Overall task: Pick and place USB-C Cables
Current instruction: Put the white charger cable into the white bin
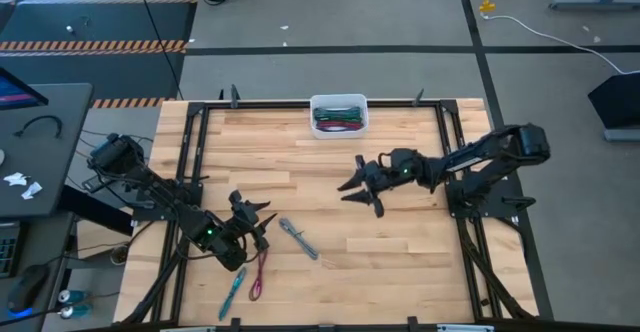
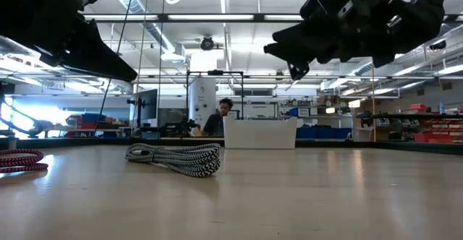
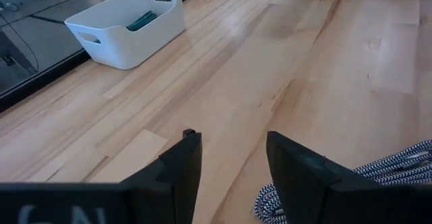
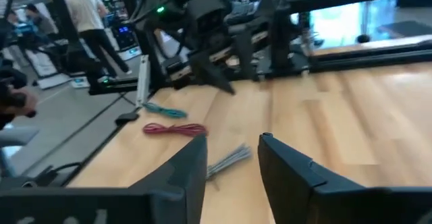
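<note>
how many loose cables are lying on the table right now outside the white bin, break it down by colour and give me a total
Grey cable: 1
Maroon cable: 1
Teal cable: 1
Total loose on the table: 3

More cables lie in the white bin, but they overlap too much to count.

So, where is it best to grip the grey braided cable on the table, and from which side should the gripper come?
Probably at the middle of the grey cable, coming straight down from above. It lies flat on the bare table as a long, thin, folded bundle, so closing the fingers across its narrow width should catch all strands. The left gripper is open and nearest to it; the right gripper, also open, hovers farther off.
</note>
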Controlling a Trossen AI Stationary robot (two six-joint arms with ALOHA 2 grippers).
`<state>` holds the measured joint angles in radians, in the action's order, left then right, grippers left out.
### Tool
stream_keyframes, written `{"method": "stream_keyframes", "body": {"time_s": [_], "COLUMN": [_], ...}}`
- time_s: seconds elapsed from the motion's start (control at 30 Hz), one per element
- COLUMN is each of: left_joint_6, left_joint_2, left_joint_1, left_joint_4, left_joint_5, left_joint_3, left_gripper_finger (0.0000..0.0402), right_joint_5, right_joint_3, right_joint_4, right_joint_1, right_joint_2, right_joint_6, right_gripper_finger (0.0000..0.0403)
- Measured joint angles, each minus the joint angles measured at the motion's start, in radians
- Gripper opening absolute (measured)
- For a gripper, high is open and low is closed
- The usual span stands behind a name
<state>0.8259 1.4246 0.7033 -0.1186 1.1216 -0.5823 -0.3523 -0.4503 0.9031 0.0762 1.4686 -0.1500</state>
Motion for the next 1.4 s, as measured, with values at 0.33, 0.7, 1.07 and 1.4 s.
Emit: {"method": "stream_keyframes", "body": {"time_s": [0.33, 0.7, 1.07, 1.4], "left_joint_6": [-0.038, -0.559, -0.859, -1.056], "left_joint_2": [0.000, 0.000, 0.002, 0.124], "left_joint_1": [-0.061, -0.308, -0.488, -0.486], "left_joint_4": [0.003, 0.193, 0.247, 0.293], "left_joint_5": [0.000, -0.592, -1.115, -1.188], "left_joint_3": [0.000, 0.000, 0.000, -0.001], "left_gripper_finger": [0.0172, 0.0191, 0.0281, 0.0260], "right_joint_5": [0.080, 0.102, 0.147, 0.150], "right_joint_3": [-0.013, -0.002, -0.002, -0.002], "right_joint_4": [0.200, 0.197, 0.185, 0.169], "right_joint_1": [-0.085, -0.104, -0.120, -0.119], "right_joint_2": [0.230, 0.265, 0.265, 0.265], "right_joint_6": [-0.023, -0.015, -0.006, 0.002], "right_gripper_finger": [0.0231, 0.0287, 0.0274, 0.0274]}}
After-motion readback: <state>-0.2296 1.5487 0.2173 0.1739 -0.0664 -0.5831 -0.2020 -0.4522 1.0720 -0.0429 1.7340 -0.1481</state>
